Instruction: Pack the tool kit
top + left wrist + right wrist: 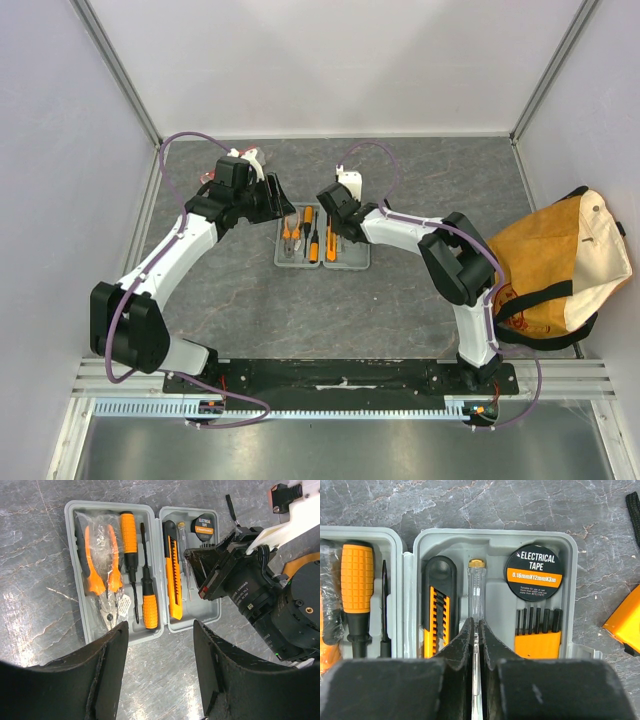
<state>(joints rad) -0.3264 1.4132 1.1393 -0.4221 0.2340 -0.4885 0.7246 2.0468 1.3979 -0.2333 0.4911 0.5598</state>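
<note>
On the grey marbled desk (400, 290), we see the left end effector (160, 645) hanging open above the opened tool kit (490, 542). In the kit's right half, the right end effector (476, 625) is clamped on the clear tester screwdriver (476, 587), between the utility knife (439, 610) and the electrical tape (534, 572).

White arm links (185, 250), black joints (128, 325), purple cables (185, 134)

Over on the right side of the grey marbled bench (400, 290) there's a tan-and-cream canvas bag (555, 255) slumped right by the white wall (600, 100), with black straps (537, 297) looped around its lower half. A loose strap end (633, 510) pokes into the right wrist view's top corner.
</note>
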